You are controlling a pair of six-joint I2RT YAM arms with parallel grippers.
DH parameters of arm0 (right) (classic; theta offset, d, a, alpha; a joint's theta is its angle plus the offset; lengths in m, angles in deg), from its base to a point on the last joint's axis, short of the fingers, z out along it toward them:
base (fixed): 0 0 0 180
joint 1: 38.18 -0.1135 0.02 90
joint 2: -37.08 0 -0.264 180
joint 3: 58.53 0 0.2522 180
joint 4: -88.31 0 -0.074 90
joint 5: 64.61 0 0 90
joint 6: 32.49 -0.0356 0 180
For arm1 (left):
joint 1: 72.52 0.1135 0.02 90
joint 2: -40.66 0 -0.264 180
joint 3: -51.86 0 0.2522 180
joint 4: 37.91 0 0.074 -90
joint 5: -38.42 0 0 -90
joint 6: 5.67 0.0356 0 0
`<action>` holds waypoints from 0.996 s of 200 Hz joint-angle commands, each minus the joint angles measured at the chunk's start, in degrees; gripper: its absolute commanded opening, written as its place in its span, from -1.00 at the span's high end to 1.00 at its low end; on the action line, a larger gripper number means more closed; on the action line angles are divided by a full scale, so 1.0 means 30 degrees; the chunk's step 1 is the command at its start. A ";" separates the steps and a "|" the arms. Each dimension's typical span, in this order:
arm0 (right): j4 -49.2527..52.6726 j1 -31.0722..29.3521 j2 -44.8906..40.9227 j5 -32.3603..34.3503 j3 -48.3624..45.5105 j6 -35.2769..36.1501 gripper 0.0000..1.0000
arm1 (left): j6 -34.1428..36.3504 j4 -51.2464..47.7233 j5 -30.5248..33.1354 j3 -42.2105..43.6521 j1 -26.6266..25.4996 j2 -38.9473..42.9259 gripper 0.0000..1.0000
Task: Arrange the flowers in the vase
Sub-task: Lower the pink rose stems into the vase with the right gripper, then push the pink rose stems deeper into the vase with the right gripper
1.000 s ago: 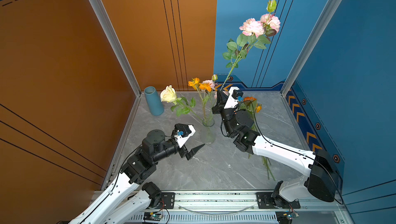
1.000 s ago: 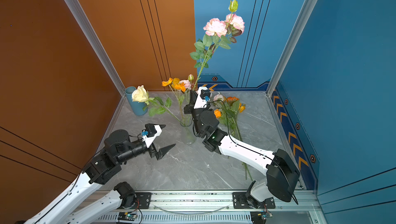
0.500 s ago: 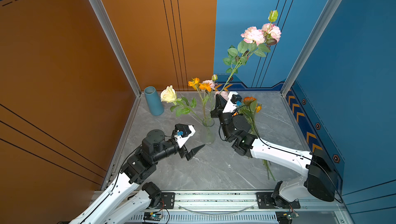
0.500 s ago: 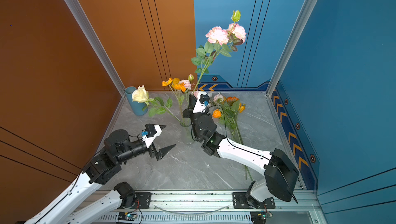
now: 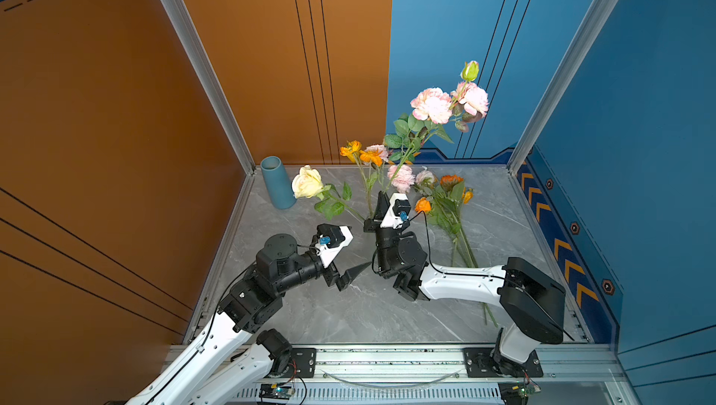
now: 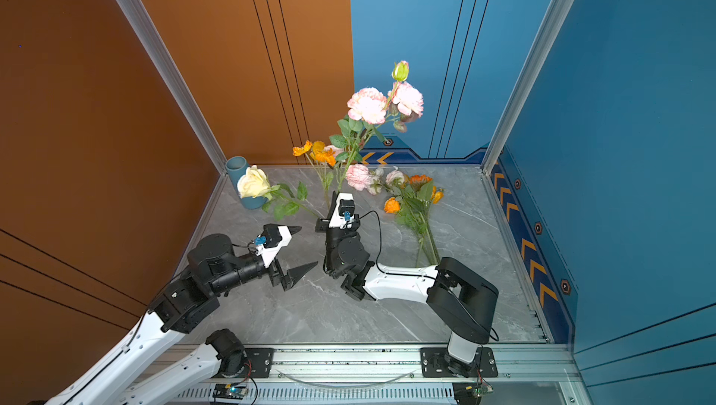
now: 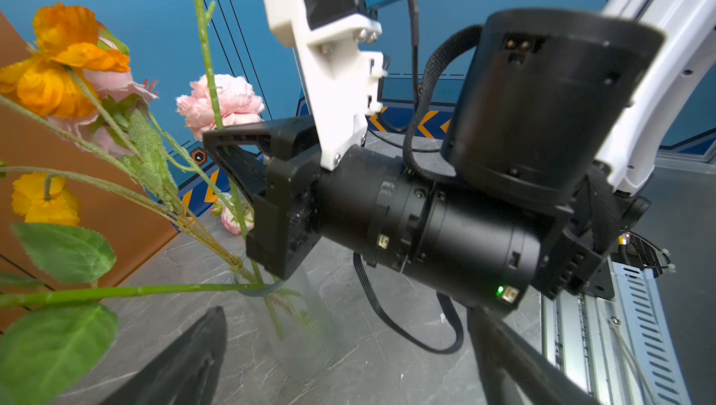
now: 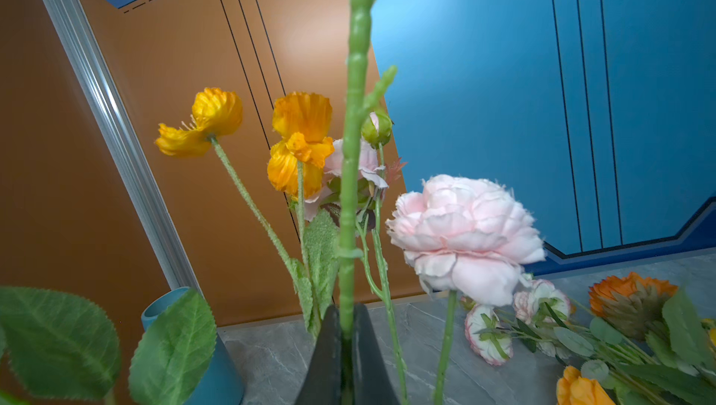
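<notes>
Tool of right arm point(image 5: 382, 202) tilted upward, tight on stem point(image 8: 354, 151), seemingly above vase point(image 7: 306, 339).

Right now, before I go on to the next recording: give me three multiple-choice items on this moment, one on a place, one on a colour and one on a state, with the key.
1. Where does the blue vase stand?
A. In the back corner by the orange wall
B. Beside the front rail
C. On its side among the loose flowers

2. What colour are the open blooms on the stem that the right gripper holds?
A. Orange
B. Pink
C. Cream-white

3. How is the left gripper?
A. Shut on a stem
B. Shut on the blue vase
C. Open, holding nothing

Key: 1 A, it stands upright at the foot of the orange wall. 2 B, the tall stem pinched in the shut jaws ends in pink blooms. 3 C, its fingers stand apart with nothing between them.
</notes>
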 commanded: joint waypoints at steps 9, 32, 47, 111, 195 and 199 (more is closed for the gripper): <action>-0.2683 -0.0359 0.0618 0.2116 -0.0052 0.1349 1.00 | -0.0323 0.0876 -0.0823 0.0170 0.0235 0.0081 -0.96; -0.2682 -0.0495 0.0950 0.2509 -0.0070 0.1321 1.00 | -0.0363 0.0877 -0.0964 0.0156 0.0305 0.0080 -0.96; -0.2682 -0.0503 0.1115 0.2790 -0.0157 0.1273 1.00 | -0.0388 0.0876 -0.0934 0.0148 0.0291 0.0107 -0.96; -0.0448 -0.0580 0.0714 0.3020 -0.0724 -0.0056 1.00 | -0.0359 0.0906 -0.0898 0.0181 0.0290 0.0198 -0.96; 0.2651 -0.0419 0.0498 0.2821 -0.1014 -0.2687 0.56 | -0.0337 0.0906 -0.0747 0.0240 0.0273 0.0169 -0.96; 0.2793 -0.0412 0.0460 0.2796 -0.1008 -0.2718 0.52 | -0.0349 0.0906 -0.0755 0.0229 0.0297 0.0155 -0.96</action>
